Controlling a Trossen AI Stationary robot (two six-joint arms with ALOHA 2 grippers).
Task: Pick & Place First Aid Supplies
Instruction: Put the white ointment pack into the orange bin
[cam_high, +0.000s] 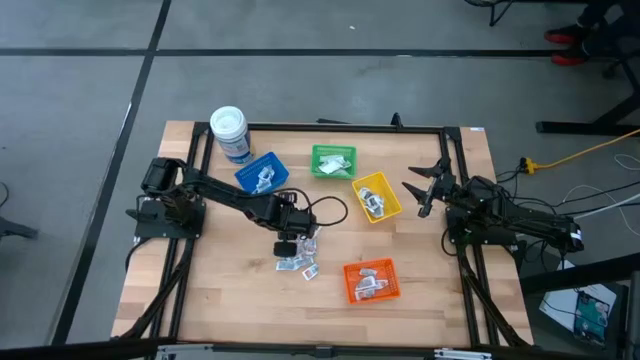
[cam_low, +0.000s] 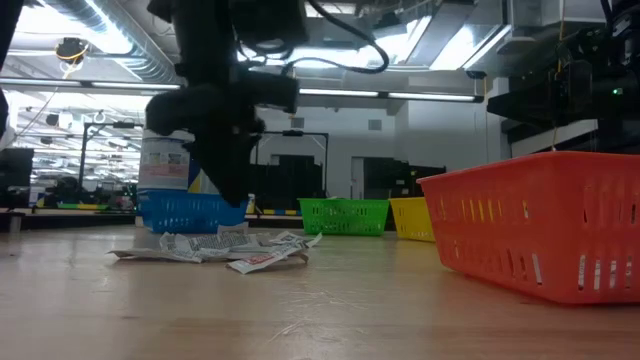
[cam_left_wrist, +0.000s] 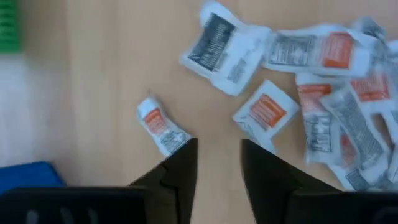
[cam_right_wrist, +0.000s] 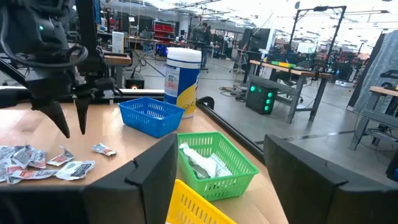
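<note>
A heap of small white and silvery first aid packets with red marks (cam_high: 298, 262) lies flat on the wooden table near its middle, and also shows in the low view (cam_low: 215, 248) and in the left wrist view (cam_left_wrist: 311, 93). One small packet (cam_left_wrist: 158, 127) lies apart from the heap. My left gripper (cam_left_wrist: 217, 165) points steeply down just above the table at the heap's edge. It is open, its fingers straddle bare wood, and the lone packet lies just off one fingertip. My right gripper (cam_high: 425, 185) waits open at the table's right side, level and holding nothing.
Four small bins hold packets: blue (cam_high: 262, 174), green (cam_high: 333, 161), yellow (cam_high: 377, 196) and orange (cam_high: 371, 281). A white-lidded round jar (cam_high: 230, 133) stands at the far left behind the blue bin. Bare wood lies along the near edge and to the left of the heap.
</note>
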